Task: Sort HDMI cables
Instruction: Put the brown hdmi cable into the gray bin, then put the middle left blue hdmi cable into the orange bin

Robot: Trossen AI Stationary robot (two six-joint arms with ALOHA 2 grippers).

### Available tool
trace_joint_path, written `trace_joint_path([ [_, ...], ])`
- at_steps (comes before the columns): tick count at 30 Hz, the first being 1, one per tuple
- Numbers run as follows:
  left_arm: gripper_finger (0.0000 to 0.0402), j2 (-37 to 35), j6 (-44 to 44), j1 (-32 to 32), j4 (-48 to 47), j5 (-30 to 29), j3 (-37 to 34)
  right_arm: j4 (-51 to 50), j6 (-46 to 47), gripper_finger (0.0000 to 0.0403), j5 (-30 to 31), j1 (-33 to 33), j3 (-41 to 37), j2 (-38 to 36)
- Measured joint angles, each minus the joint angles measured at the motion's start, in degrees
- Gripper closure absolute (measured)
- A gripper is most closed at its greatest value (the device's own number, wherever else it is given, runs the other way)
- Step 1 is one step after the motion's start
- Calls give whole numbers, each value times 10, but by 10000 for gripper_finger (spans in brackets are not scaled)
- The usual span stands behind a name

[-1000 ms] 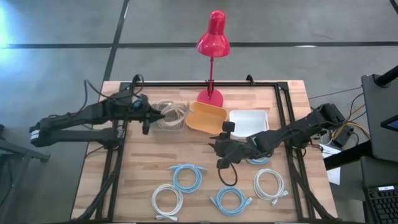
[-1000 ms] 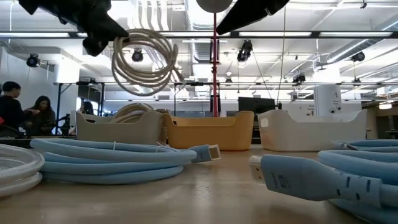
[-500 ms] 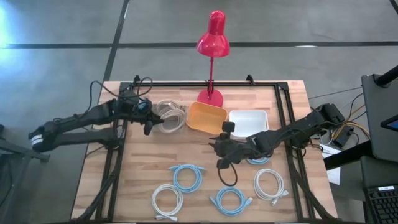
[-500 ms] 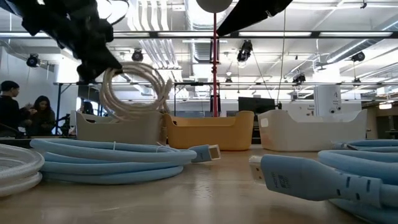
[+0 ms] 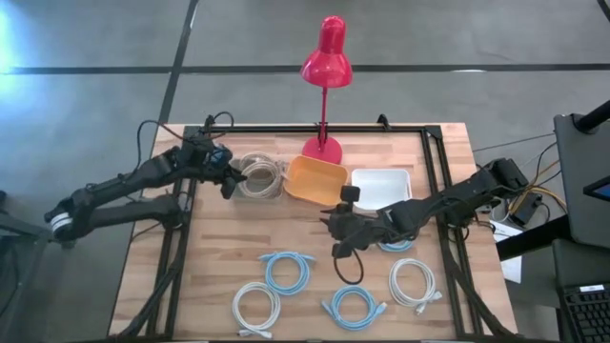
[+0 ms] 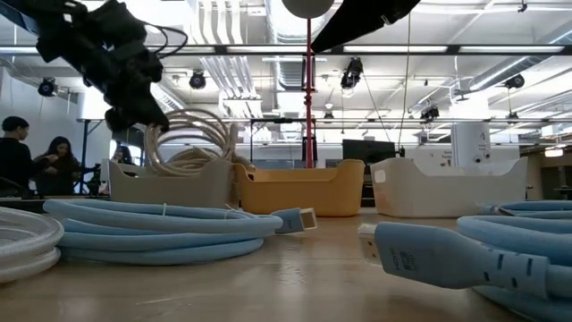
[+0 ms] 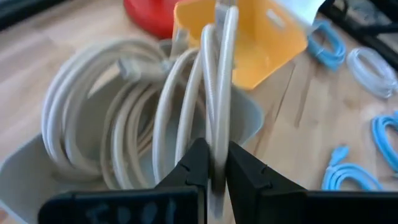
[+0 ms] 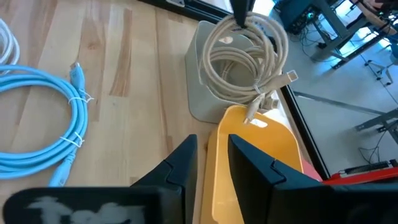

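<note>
My left gripper (image 5: 230,181) is shut on a beige-tan HDMI cable coil (image 6: 192,143) that stands on edge, its lower part sunk into the grey bin (image 5: 263,193). Another beige coil (image 7: 81,124) lies inside that bin. My right gripper (image 5: 335,225) hovers open over the table's middle, near the orange bin (image 5: 316,181), with nothing between its fingers. Light blue coils (image 5: 286,272) (image 5: 353,307) and white coils (image 5: 255,307) (image 5: 412,281) lie flat on the near part of the table. One more light blue coil (image 5: 396,244) shows partly under the right arm. My left gripper pinches the bundled strands of the beige coil (image 7: 215,134) between its two fingers, at the coil's rim on the side toward the table's left. The fingers slant downward from the left. The coil hangs on edge beyond them, its lower part inside the grey bin.
A white bin (image 5: 381,186) stands right of the orange one, and a red desk lamp (image 5: 326,57) rises from the far edge. A loop of black arm wiring (image 5: 349,269) hangs under the right arm. Bare wood lies between the bins and the coils.
My left gripper has gone down toward the grey bin, still shut on the beige coil. The coil hung clear above the bin a second ago; now its lower part is inside the bin.
</note>
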Motion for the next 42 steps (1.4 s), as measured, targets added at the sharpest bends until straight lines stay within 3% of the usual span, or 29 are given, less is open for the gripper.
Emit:
trace_joint_path([
  [6, 343, 29, 23, 0, -3, -21, -24, 0, 0, 328, 0, -1, 0, 0],
  [14, 291, 51, 27, 0, -35, -154, -34, 0, 0, 318, 0, -1, 0, 0],
  [24, 239, 50, 31, 0, -39, -166, -14, -3, 12, 280, -13, -1, -3, 0],
  [34, 229, 32, 32, -1, -103, -211, 41, -5, 53, 237, -22, -1, -19, 3],
  [38, 230, 19, 32, -1, -102, -195, 68, -5, 75, 234, -22, -1, -28, 3],
  [42, 230, 7, 50, -4, -87, -119, 87, -5, 102, 234, -32, -1, -36, 3],
])
